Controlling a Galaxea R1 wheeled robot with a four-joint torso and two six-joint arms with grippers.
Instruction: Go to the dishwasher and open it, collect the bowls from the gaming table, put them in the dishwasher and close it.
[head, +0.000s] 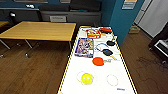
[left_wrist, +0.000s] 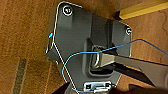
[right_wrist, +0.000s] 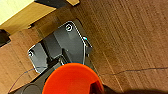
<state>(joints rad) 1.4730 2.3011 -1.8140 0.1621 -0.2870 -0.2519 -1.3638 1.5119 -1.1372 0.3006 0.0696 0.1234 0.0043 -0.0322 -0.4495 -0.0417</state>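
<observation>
The gaming table is a long white top with a yellow rim, straight ahead in the head view. On its near end sits a yellow bowl, with an empty circle outline to its right. In the right wrist view an orange bowl hangs close to the camera above the wooden floor, carried by my right gripper. The left wrist view looks down on the robot's dark base plate and a blue cable. The dishwasher is out of view.
Further along the top lie a red paddle, a black paddle, a colourful box and a red-and-white box. A wooden table stands to the left. A teal wall rises on the right.
</observation>
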